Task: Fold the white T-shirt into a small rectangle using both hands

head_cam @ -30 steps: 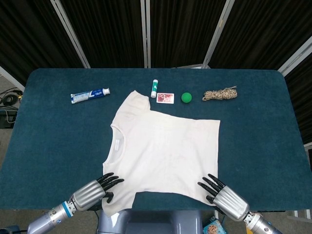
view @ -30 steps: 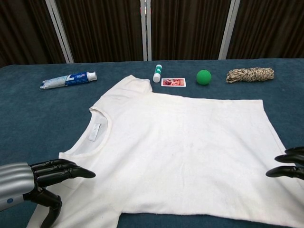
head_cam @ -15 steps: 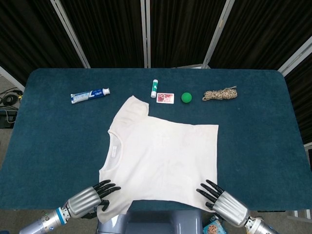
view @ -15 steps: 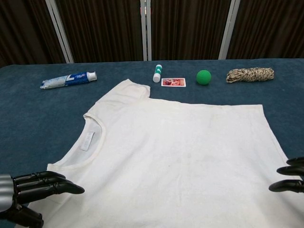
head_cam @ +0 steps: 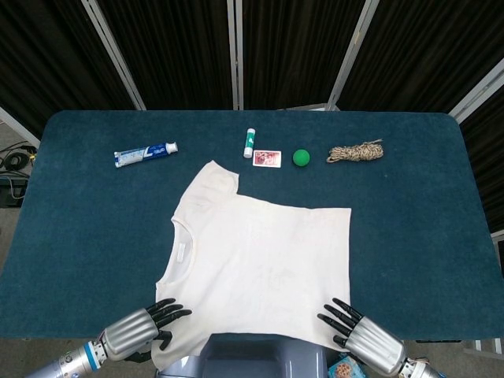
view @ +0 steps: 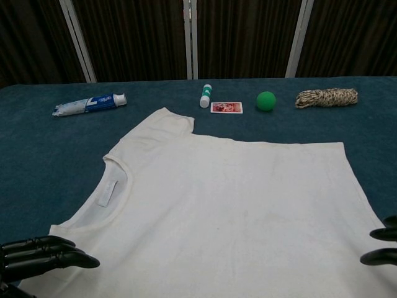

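- Teal-blue cloth covers the table (head_cam: 71,236) from edge to edge, a napped fabric with rounded far corners; behind it hang dark pleated curtains (head_cam: 173,47) split by pale metal posts.
- Left hand (head_cam: 146,327) sits at the near edge, silver-backed with black fingers (view: 46,256) stretched forward and slightly apart, tips at the lower left border of the shirt; whether they press or pinch the cloth I cannot tell.
- Right hand (head_cam: 354,335) mirrors it at the near edge, its black fingers (head_cam: 335,313) fanned apart and lying at the hem corner; the chest view shows only the tips, so a grip cannot be confirmed.
- White T-shirt (head_cam: 260,260) lies spread flat between the two hands and reaches away from them, collar toward the left hand's side, hem toward the right hand's side, one sleeve pointing to the far side; its near edge hangs over the table's front.
- Beyond the shirt, well away from both hands, runs a row of small things: a toothpaste tube (head_cam: 146,153) far ahead of the left hand, then a white stick with a green cap (head_cam: 250,142), a small card (head_cam: 267,157), a green ball (head_cam: 301,157), and a bundle of twine (head_cam: 354,151) far ahead of the right hand.
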You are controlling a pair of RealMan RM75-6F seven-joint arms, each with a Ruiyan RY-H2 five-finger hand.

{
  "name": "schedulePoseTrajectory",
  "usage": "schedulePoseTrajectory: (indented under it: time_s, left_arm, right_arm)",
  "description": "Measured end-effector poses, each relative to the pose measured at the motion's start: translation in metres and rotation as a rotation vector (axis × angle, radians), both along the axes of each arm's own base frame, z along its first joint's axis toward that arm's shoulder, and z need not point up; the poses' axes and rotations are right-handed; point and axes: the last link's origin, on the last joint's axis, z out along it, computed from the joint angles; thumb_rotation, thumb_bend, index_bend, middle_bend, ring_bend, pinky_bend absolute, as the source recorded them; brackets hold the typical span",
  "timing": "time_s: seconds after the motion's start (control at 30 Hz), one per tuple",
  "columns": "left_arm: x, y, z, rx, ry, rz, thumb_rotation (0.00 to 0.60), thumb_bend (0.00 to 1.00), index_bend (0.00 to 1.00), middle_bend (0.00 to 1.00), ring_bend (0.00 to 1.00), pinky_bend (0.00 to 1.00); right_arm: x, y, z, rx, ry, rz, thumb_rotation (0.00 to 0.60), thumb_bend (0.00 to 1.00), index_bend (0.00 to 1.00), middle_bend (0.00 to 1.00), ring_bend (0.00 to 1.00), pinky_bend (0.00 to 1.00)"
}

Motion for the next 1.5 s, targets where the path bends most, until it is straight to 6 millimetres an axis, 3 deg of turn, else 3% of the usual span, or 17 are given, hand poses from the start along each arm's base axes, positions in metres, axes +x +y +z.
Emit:
schedulePoseTrajectory:
  time_s: [1.07, 1.27, 1.5]
  left_arm:
    - [-0.008, -0.019, 0.005, -0.074, -0.041, 0.053, 0.6, 0.54, 0.74, 0.0, 0.0, 0.0]
    - [-0.006, -0.012, 0.007, -0.038, -0.055, 0.069, 0.6, 0.54, 0.74, 0.0, 0.0, 0.0]
    - [-0.003, 0.008, 0.005, 0.011, -0.055, 0.119, 0.6, 0.54, 0.74, 0.0, 0.0, 0.0]
  right_arm:
    - [0.0, 0.019, 0.01, 0.038, -0.006, 0.031, 0.6, 0.44, 0.76, 0.13, 0.0, 0.0]
    - [-0.001, 0.016, 0.01, 0.027, -0.008, 0.019, 0.6, 0.44, 0.76, 0.13, 0.0, 0.0]
    - [-0.003, -0.002, 0.011, -0.007, -0.018, -0.029, 0.6, 0.44, 0.76, 0.12, 0.0, 0.0]
